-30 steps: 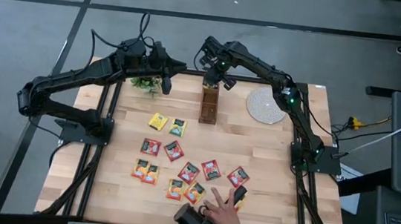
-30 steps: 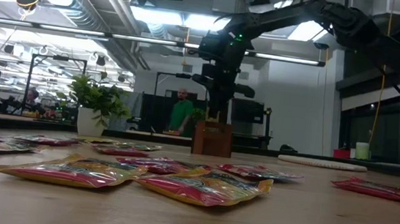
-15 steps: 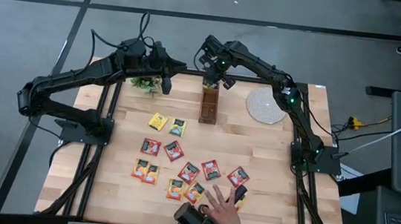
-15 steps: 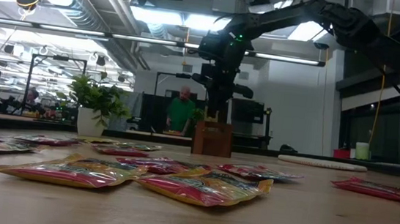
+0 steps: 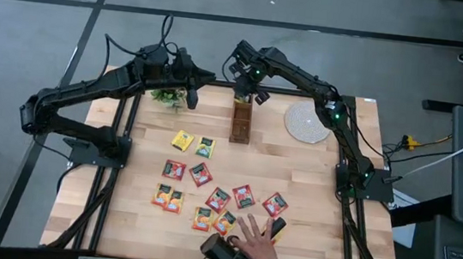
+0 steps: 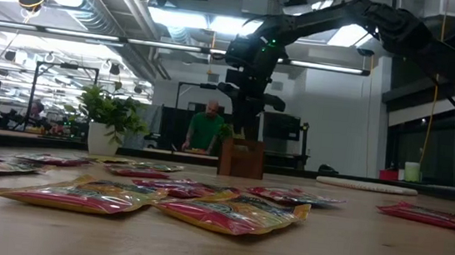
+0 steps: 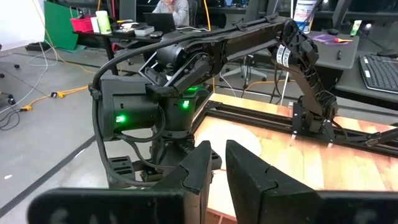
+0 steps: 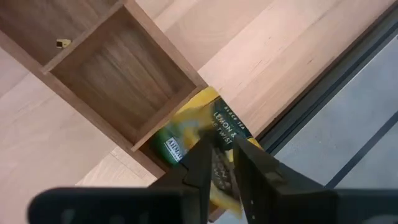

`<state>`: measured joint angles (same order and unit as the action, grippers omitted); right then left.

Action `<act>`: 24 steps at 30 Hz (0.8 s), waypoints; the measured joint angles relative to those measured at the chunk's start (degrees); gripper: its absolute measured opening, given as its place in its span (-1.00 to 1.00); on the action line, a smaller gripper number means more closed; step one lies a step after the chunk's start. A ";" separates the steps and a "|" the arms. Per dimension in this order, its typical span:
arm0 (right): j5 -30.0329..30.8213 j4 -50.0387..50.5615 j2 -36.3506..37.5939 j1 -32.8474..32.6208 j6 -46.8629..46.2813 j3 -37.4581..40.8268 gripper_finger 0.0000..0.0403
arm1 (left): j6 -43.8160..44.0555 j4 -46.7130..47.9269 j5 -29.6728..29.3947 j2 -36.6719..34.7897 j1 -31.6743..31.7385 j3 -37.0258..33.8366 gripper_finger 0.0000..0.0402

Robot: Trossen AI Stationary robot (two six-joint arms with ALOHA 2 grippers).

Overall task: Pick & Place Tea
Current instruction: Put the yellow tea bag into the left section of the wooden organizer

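Sachet: yellow tea sachet (image 8: pixel 208 140) sits between right pincer (image 8: pixel 221 155) fingers, over end compartment of wooden box (image 8: pixel 112 74), so it can drop in | change: pincer's grip has begun loosening, person's hand (image 5: pixel 256 238) shifted among bench sachets | left pincer (image 7: pixel 214 165) narrow, idle nearby

The yellow sachet (image 8: pixel 208 146) is blurred and partly covered by the right gripper's fingers (image 8: pixel 199 168) — whether they pinch it cannot be told. A person's hand (image 5: pixel 256 240) hides one near sachet (image 5: pixel 277 230).
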<state>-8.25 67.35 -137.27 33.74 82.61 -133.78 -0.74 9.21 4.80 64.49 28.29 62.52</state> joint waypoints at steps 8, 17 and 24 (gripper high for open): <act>0.00 -0.37 0.00 0.00 -0.05 0.00 -0.54 | 0.00 0.00 0.02 0.00 0.00 0.00 -0.77; 0.83 -1.89 0.00 -0.02 -1.75 0.00 -0.54 | -0.78 0.02 -0.09 0.00 0.00 0.00 -0.77; 4.07 -0.63 0.00 -0.15 -19.07 -0.02 -0.54 | -1.55 0.04 -0.15 0.00 0.00 0.00 -0.78</act>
<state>-4.18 66.72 -137.27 33.59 63.54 -133.80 -2.28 9.26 4.65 64.49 28.29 62.52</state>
